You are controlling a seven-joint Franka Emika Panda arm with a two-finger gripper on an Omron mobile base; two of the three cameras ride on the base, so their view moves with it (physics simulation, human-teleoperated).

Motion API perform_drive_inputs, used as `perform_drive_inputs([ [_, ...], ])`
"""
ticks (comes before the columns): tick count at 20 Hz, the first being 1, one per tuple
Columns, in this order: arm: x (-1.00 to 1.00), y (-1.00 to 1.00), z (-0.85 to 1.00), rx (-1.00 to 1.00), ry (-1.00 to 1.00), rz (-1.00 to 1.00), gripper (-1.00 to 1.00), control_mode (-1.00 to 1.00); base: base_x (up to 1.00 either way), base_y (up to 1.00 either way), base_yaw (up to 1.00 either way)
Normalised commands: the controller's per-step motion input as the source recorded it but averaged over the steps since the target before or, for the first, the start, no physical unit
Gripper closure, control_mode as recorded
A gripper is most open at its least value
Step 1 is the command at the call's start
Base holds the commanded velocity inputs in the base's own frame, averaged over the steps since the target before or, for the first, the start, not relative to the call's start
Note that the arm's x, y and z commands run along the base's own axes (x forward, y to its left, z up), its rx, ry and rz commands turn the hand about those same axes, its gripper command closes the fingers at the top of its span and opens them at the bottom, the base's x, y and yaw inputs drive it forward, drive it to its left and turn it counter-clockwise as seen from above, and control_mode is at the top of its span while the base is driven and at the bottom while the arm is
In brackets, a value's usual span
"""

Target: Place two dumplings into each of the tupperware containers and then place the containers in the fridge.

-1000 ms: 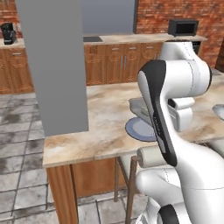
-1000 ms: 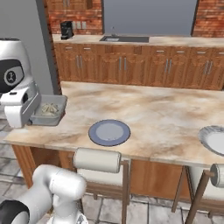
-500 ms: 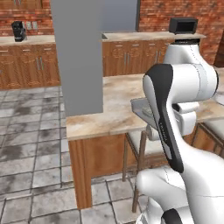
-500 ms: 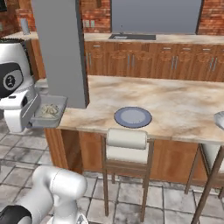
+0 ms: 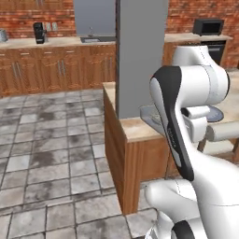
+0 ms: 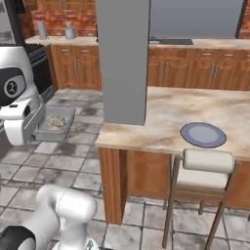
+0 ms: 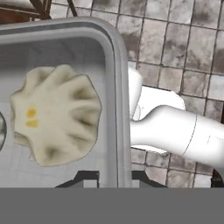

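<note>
Gripping the rim of the grey tupperware container [image 6: 54, 124], the gripper [image 7: 114, 175] is clamped shut with one finger on each side of the wall. The tub hangs in the air above the tiled floor [image 6: 73, 166], just off the end of the marble counter [image 6: 195, 114]. A creased beige dumpling [image 7: 54, 114] lies inside. A blue-grey plate [image 6: 203, 134] sits on the counter above a stool [image 6: 204, 168].

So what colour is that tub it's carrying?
Grey, the tub holds a beige dumpling; clearest in the hand view.
</note>
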Motion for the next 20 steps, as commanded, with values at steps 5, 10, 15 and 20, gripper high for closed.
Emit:
perform_drive_inputs([
  [5, 0.0, 0.0, 0.0, 0.0, 0.0, 0.0, 1.0, 1.0, 0.04, 1.0, 0.0],
  [10, 0.0, 0.0, 0.0, 0.0, 0.0, 0.0, 1.0, 1.0, 0.34, 1.0, -0.03],
  [15, 0.0, 0.0, 0.0, 0.0, 0.0, 0.0, 1.0, 1.0, 0.8, 0.58, -0.07],
  [20, 0.0, 0.0, 0.0, 0.0, 0.0, 0.0, 1.0, 1.0, 0.86, 0.0, 0.0],
])
